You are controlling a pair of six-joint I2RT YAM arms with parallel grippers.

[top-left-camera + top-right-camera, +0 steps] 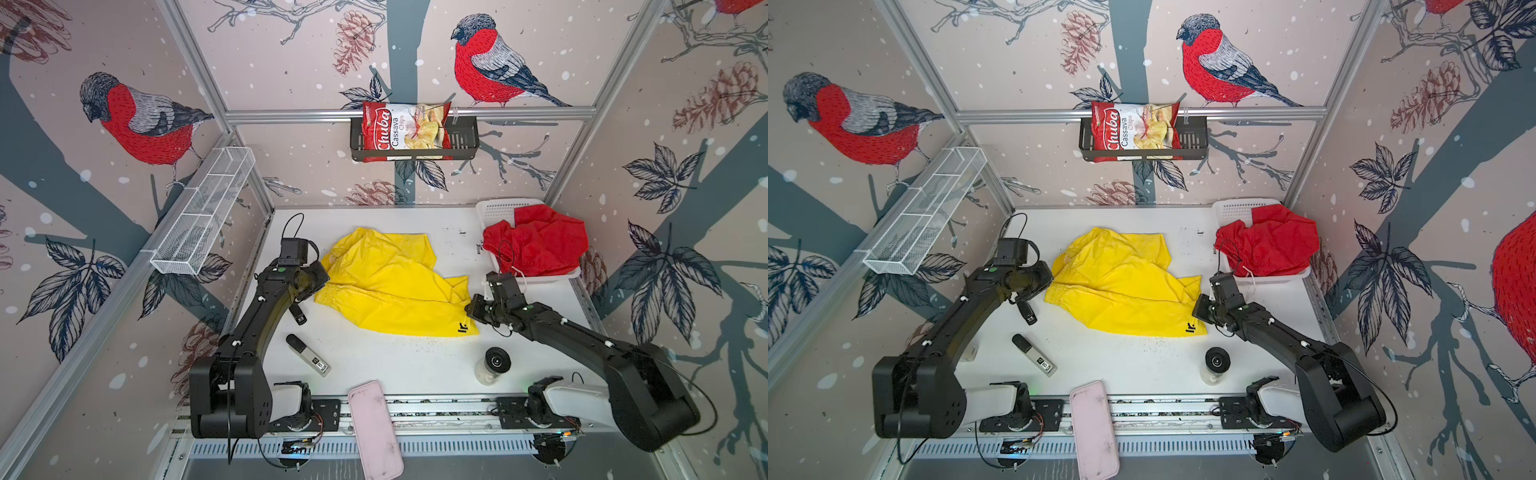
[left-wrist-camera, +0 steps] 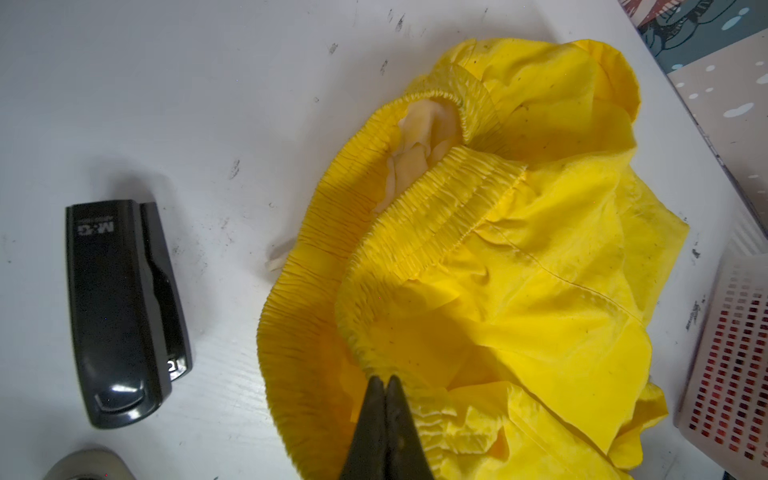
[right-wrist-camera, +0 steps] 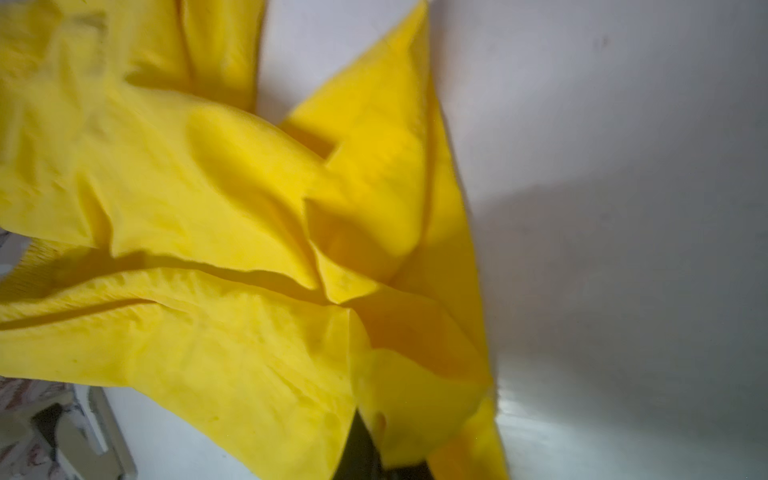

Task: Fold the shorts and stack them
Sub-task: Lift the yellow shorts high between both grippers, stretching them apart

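Observation:
The yellow shorts [image 1: 386, 286] [image 1: 1121, 286] lie crumpled in the middle of the white table, with a small dark logo at the near right corner. My left gripper [image 1: 322, 276] [image 2: 384, 380] is shut on their gathered waistband [image 2: 436, 216] at the left edge. My right gripper [image 1: 468, 309] [image 3: 370, 432] is shut on a fold of the same shorts [image 3: 208, 208] at their right edge, and the fabric drapes over its fingers. The red shorts [image 1: 536, 243] [image 1: 1271, 245] sit bunched in a white basket [image 1: 496, 210] at the back right, apart from both grippers.
A black stapler [image 1: 307, 355] [image 2: 124, 307] lies near the left arm. A jar with a black lid [image 1: 494, 363] stands front right. A pink case [image 1: 374, 428] overhangs the front rail. A chips bag [image 1: 405, 131] sits in a black wall basket, and a white wire shelf [image 1: 203, 212] hangs on the left.

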